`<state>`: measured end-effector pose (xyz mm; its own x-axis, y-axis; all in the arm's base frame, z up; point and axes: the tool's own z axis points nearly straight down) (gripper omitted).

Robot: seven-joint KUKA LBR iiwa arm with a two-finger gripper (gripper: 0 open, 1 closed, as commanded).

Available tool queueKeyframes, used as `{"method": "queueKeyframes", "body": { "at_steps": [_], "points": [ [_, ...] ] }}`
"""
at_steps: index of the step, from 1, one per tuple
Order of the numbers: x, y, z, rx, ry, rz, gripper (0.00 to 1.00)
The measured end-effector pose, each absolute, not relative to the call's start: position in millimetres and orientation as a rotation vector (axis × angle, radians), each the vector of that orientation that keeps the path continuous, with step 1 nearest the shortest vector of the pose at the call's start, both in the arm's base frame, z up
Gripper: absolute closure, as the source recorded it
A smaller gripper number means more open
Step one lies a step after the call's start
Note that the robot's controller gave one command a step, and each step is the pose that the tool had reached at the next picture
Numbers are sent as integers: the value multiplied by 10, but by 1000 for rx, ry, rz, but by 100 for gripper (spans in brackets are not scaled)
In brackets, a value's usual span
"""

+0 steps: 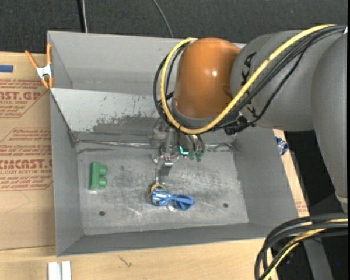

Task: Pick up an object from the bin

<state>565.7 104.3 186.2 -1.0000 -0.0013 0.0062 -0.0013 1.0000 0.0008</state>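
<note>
The gripper (163,175) hangs point-down over the floor of the bin (63,156), and just beside its tip, towards the near wall, lies a small blue looped thing — the likeliest pick, I judge, since nothing else is close. Whether the gripper is open or closed I cannot tell; the looped thing rests flat on the floor, not lifted — a green block (97,176) lies well off to its side.

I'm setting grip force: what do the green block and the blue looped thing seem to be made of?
The green block looks like moulded plastic: even colour, matt, with rounded bumps. The blue looped thing seems to be thin plastic or coated wire, with pale glints; I cannot tell which.
</note>
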Motion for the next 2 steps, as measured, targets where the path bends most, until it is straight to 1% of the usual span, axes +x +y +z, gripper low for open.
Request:
{"method": "queueKeyframes", "body": {
  "at_steps": [1, 2],
  "points": [
    [5175, 736, 2244, 544, -3096, 1, 0],
    [5150, 361, 1157, 638, -3069, -3, 0]
  ]
}}
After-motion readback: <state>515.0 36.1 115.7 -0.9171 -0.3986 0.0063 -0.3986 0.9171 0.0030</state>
